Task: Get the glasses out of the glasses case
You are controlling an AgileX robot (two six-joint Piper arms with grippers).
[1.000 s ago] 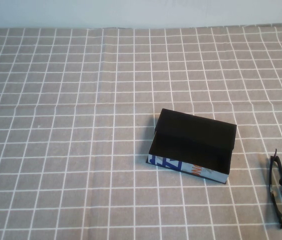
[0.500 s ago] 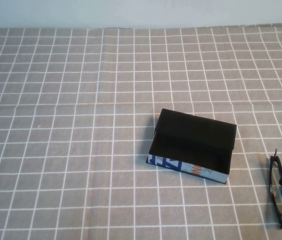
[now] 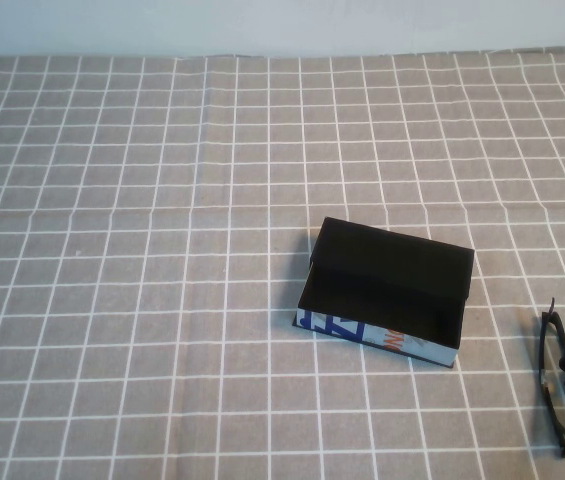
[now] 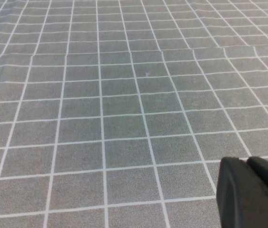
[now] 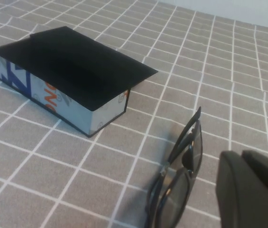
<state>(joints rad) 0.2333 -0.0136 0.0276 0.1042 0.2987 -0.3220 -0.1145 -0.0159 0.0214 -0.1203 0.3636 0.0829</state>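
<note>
The black-framed glasses are lying beside the rectangular black glasses case, near the checked counter edge. The right claw is hovering beside them and the left claw is parked far off; both are closed. A careless retreat risks knocking the glasses off.

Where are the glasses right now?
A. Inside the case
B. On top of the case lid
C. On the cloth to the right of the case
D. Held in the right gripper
C: the glasses lie folded on the checked cloth, clear of the case, with no gripper touching them.

Cloth lies open left of the glasses case; glasses lie apart, on its right.
</note>
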